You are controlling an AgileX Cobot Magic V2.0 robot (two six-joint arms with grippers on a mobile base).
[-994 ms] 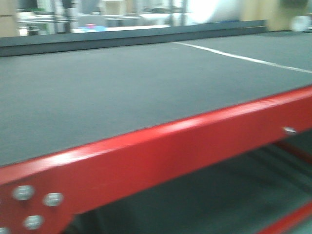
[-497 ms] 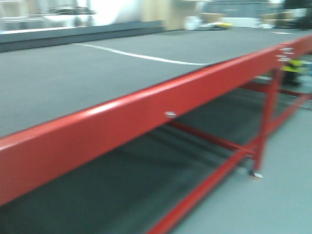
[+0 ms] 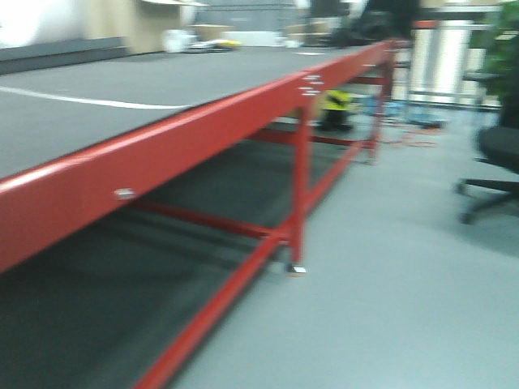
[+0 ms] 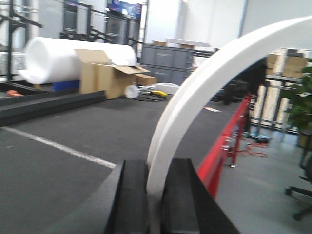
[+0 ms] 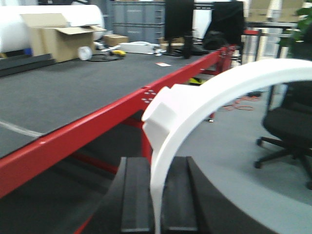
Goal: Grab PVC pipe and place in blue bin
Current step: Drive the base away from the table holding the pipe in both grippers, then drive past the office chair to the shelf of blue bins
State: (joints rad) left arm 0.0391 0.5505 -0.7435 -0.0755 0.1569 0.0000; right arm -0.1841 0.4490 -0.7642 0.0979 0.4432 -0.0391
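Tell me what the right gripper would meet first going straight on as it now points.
Probably the red table rail: the right gripper, shut on the white curved piece, points towards it, though blur leaves the depth unclear.

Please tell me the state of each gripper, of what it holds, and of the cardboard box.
Left gripper, shut on a curved white plastic pipe.
Right gripper, shut on a second curved white plastic piece.
Both white pieces, clamped between black pads, arching upward.
Brown cardboard box, top flaps open.
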